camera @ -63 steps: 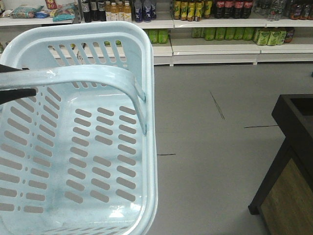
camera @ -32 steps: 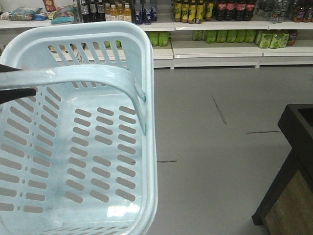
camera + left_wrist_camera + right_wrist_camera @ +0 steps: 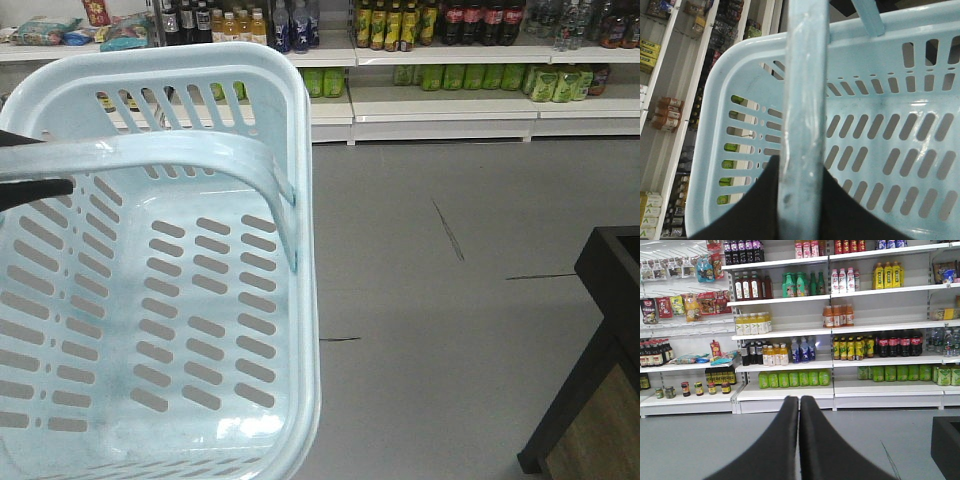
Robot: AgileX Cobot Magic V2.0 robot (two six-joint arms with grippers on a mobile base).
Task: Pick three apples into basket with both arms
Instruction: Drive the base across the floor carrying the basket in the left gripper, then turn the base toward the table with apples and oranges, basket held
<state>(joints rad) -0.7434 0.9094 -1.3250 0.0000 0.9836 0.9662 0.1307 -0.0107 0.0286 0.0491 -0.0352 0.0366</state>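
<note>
Over the basket (image 3: 303, 120), the left end effector (image 3: 800, 167) clamps its swing handle (image 3: 802, 75); the right end effector (image 3: 799, 405), facing shelves (image 3: 785, 365) beyond the basket, is pressed shut.

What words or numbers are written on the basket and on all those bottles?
The basket: no writing shows on it.
The shelf bottles: labels too small and blurred to read.
The hanging packets: print too small to read.

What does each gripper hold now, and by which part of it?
The left gripper holds the basket by its swing handle, jaws on either side of it. The right gripper holds nothing; its jaws are shut together.
</note>
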